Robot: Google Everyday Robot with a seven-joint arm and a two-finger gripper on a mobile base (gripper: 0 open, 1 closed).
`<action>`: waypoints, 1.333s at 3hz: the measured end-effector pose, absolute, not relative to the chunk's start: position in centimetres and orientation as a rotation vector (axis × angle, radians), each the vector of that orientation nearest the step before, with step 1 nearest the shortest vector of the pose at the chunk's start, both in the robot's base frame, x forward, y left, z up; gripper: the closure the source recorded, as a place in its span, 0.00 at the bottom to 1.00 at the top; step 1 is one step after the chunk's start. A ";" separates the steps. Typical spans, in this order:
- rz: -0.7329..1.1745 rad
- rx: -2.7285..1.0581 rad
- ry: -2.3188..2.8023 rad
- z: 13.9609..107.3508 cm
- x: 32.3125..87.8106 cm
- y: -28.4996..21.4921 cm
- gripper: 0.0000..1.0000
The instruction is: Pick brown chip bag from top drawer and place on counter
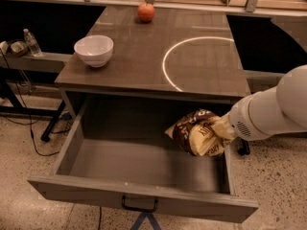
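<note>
While the top drawer (96,195) stands pulled fully out below the counter (129,56), the gripper (226,130) hangs over the drawer's right-hand end, at the tip of a thick white arm (273,107) that reaches in from the right edge of the view. The gripper has hold of the brown chip bag (199,133), closed on the bag's crumpled right end, which hides most of the gripper itself. The bag sticks out to the left of the gripper, clear of the drawer floor, just under the counter's front edge. It is dark brown with cream-yellow patches. White lettering runs across it, but the creases make the words unreadable and no brand name can be made out.

Below and to the left of the gripper lies the grey drawer floor. A small black handle (139,205) sits on the front panel, lower still and to the gripper's left. Beneath that handle, blue tape (146,220) marks the speckled floor.

Above the gripper, on the counter top, a thin white circle (164,66) is drawn. Farther up and well to the gripper's left, a white bowl (94,50) stands near the counter's left edge. A round red-orange fruit (146,12) rests at the far edge, well beyond the gripper. Far off to the left, a clear water bottle (32,42) stands on a lower shelf.
</note>
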State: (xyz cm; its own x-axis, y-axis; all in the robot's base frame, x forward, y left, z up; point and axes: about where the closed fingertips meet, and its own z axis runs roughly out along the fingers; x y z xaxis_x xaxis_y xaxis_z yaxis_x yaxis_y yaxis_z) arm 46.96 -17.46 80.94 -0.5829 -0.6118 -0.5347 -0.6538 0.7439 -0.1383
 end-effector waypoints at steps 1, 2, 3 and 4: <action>0.098 -0.952 2.376 80.9 47.0 -17.5 1.00; 0.020 -0.924 2.324 84.1 47.6 -18.8 1.00; -0.124 -0.872 2.226 90.2 48.6 -21.2 1.00; -0.262 -0.830 2.100 98.2 49.6 -23.3 1.00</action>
State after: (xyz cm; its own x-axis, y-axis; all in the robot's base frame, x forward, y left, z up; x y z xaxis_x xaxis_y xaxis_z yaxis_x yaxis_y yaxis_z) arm 49.58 -23.25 98.19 -0.4270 -0.6430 -0.6358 -0.4670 0.7589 -0.4539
